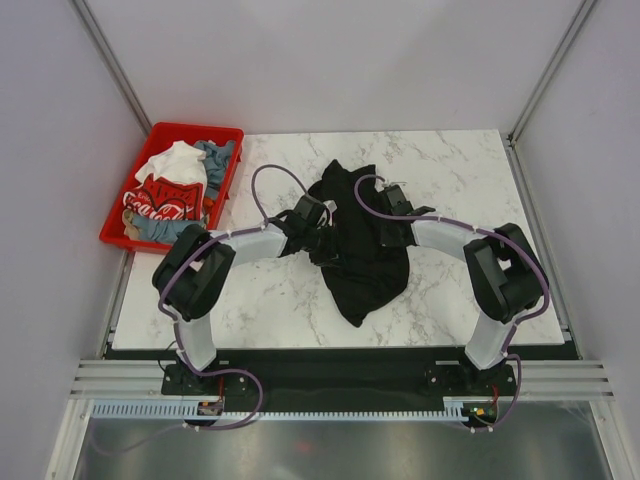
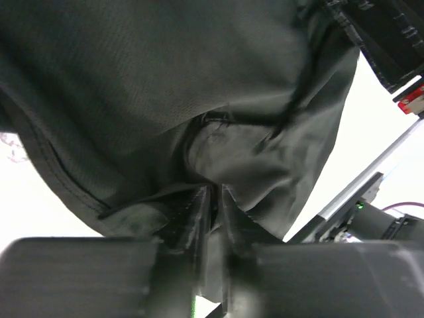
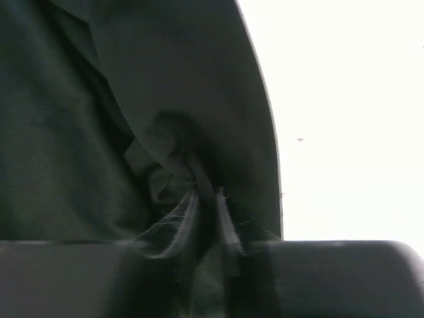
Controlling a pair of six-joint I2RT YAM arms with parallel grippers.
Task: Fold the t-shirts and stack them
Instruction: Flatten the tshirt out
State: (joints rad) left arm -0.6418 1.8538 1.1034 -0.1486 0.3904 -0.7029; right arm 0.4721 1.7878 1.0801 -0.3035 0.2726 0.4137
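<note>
Top external. Black t-shirt (image 1: 358,250) bunched in a dark heap at the middle of the marble worktop (image 1: 460,165), widest between the two arms and narrowing to a tail toward the near edge. Left tool (image 1: 318,238) pressed into the heap's left flank, right tool (image 1: 388,228) into its right flank. Both partly buried in cloth, so from here cannot tell how far the fingers stand apart. Over the worktop's far left corner, a red bin (image 1: 120,225) holding the other tees: white t-shirt (image 1: 178,165) on top, red Coca-Cola t-shirt (image 1: 163,200) just in front of it, grey-blue t-shirt (image 1: 216,155) along the bin's right side. All well apart from the black one.

Left wrist. Black cloth filling nearly the whole view, draped above and around the fingers (image 2: 199,212). Only a narrow gap between them, with a pinched fold of the black t-shirt caught between the two ridged pads. Hemmed edge running down the left; bright worktop showing at the lower left and at the right.

Right wrist. Much the same, though blurred and dark — fingers (image 3: 189,218) drawn close together, clamped on a twisted knot of the black t-shirt. Cloth covering the left two thirds of the view, its curved edge falling to the right of the fingers. Beyond that edge plain white glare, too washed out to read.
</note>
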